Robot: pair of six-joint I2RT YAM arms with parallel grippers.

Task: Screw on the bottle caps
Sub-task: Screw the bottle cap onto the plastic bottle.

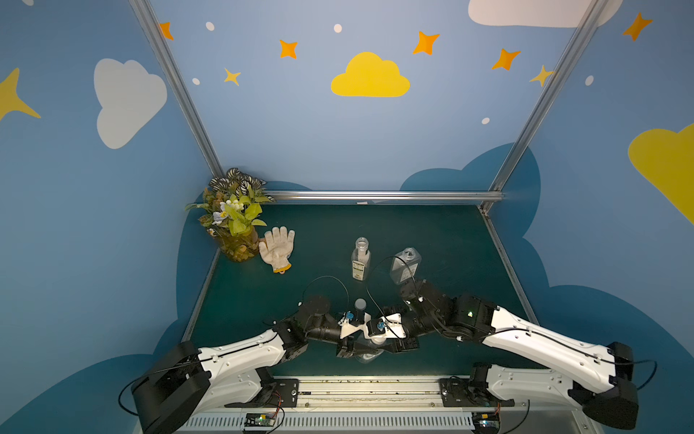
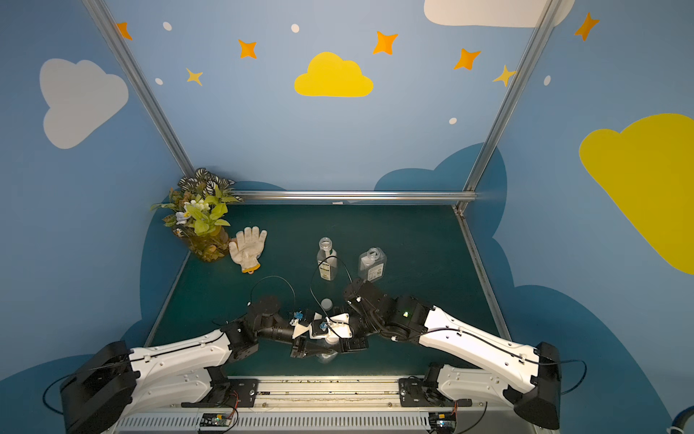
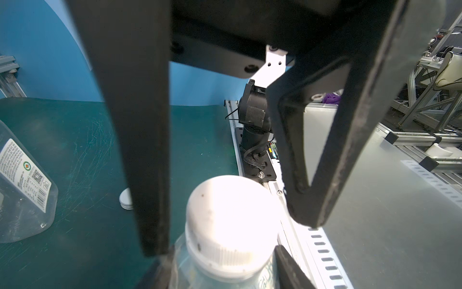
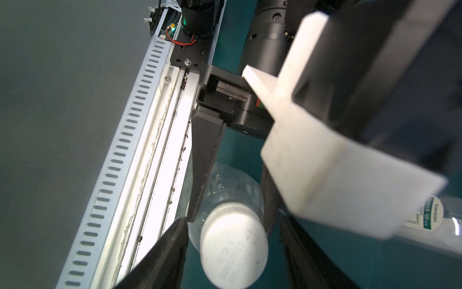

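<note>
My left gripper [image 3: 225,275] is shut on the body of the round clear bottle [image 4: 225,190] near the table's front edge. A white cap [image 3: 232,225] sits on the neck of this bottle. My right gripper [image 4: 233,222] hangs over it, open, one finger on each side of the cap [image 4: 233,244] with a gap on both sides. A loose cap [image 1: 360,303] lies on the green mat just behind the grippers. In both top views, farther back, stand the slim labelled bottle [image 1: 361,259] and the wider flat-sided bottle [image 1: 405,265], both with bare necks.
A potted plant [image 1: 233,218] and a white work glove [image 1: 278,244] sit at the back left. A slotted metal rail [image 1: 368,387] runs along the front edge, right below the held bottle. Both arms' black cables loop over the mat near the standing bottles.
</note>
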